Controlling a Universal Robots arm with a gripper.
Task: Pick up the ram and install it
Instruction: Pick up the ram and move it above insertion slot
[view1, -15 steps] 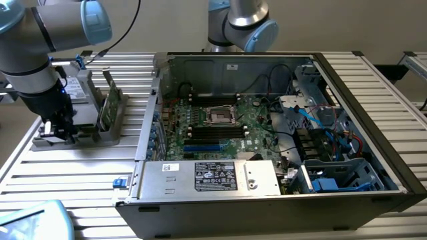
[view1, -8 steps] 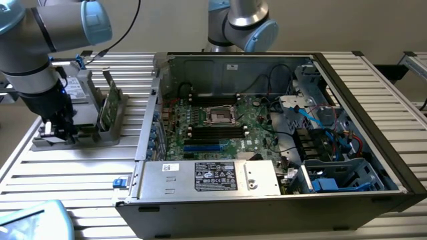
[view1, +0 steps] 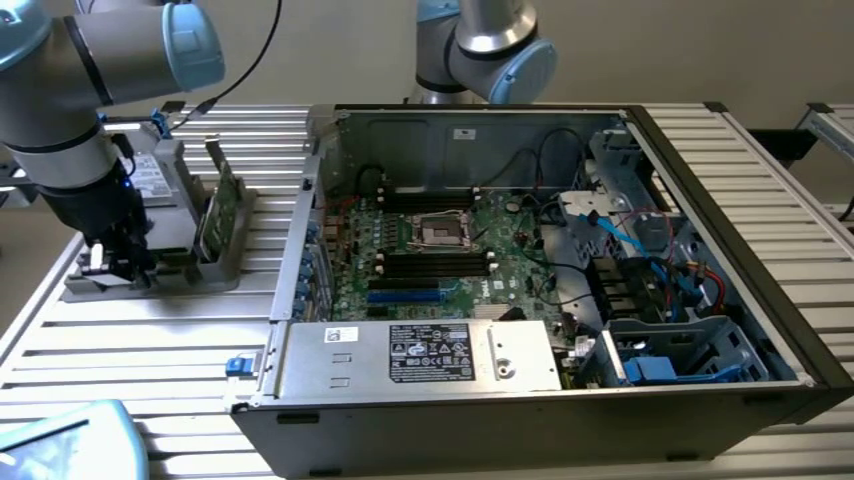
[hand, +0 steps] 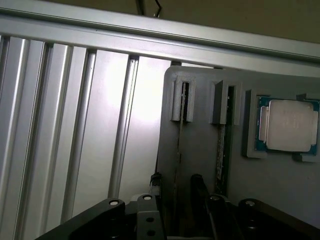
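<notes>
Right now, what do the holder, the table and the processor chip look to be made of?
Holder: matt grey plastic by the look, with moulded or printed slot ribs.
Table: probably bare aluminium slats, going by the brushed sheen and long grooves.
Processor chip: smooth silver metal lid on a greenish board edge.

My exterior camera sits high and well back, looking steeply down over the slatted table. The open computer case is mid-frame and the grey holder is at the exterior view's left. My wrist camera rides just behind the gripper, very close, looking past it onto that holder and the table beyond. Both views share the holder and the table next to it. The arm covers part of the holder outside, so I'd say the slots probably match.
</notes>
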